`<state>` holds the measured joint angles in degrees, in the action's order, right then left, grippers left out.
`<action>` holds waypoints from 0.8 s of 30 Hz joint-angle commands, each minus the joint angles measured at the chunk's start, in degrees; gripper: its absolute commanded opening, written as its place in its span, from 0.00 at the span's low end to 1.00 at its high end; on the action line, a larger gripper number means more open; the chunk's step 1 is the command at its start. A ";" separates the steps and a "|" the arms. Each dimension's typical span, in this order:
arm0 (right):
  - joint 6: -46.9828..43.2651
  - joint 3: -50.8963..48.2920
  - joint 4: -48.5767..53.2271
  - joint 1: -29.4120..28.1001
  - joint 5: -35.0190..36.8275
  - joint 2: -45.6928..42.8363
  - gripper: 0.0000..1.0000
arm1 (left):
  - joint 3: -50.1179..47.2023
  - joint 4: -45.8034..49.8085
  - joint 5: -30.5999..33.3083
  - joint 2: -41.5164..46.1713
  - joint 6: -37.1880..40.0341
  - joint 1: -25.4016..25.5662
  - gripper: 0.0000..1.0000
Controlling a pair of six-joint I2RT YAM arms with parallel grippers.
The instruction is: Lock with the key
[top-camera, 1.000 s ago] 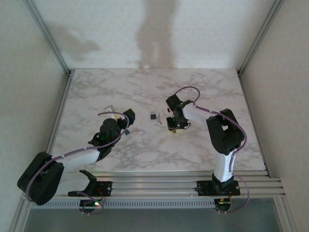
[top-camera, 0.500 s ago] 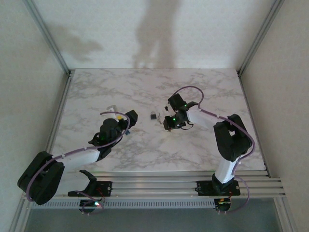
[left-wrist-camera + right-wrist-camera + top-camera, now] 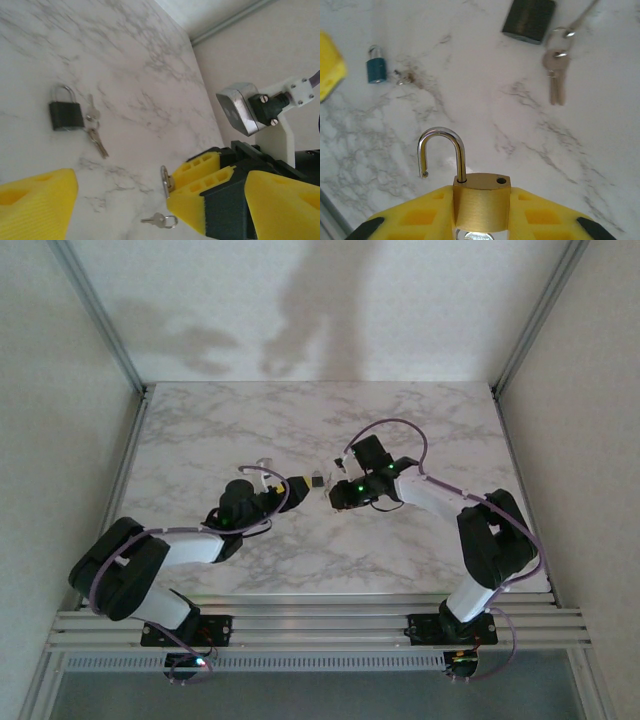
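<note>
The brass padlock [image 3: 481, 200] is clamped by its body in your right hand [image 3: 335, 495], held over the middle of the bench [image 3: 420, 420]. Its long axis runs from the body out through the shackle [image 3: 442, 135], pointing away from that hand toward the bench's left edge. The shackle is swung open, its free end clear of its hole. Your left hand [image 3: 296, 483] has just swung in from the left side of the bench and now faces the right hand closely, jaws spread and grasping nothing, though beginning to narrow. The right hand has shifted leftward too. You appear to be setting up a two-handed step on the lock. A loose key [image 3: 159, 220] lies on the bench near the right hand, and a black padlock [image 3: 66, 115] lies close by, toward the far edge.
</note>
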<state>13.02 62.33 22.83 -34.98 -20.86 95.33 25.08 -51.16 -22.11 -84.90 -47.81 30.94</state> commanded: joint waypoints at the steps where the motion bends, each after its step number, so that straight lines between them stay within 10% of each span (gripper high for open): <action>1: -1.59 -0.37 -0.96 -1.52 -1.91 -0.94 0.26 | 1.88 -6.17 -6.69 -2.21 -3.85 0.17 0.81; 24: -2.82 -0.72 -1.99 -3.69 -1.76 -2.05 0.25 | 7.88 -4.21 -14.38 -11.84 -5.68 0.27 0.45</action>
<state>11.09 62.30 21.63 -38.02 -21.74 95.29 31.20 -55.88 -34.79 -95.88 -54.06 30.94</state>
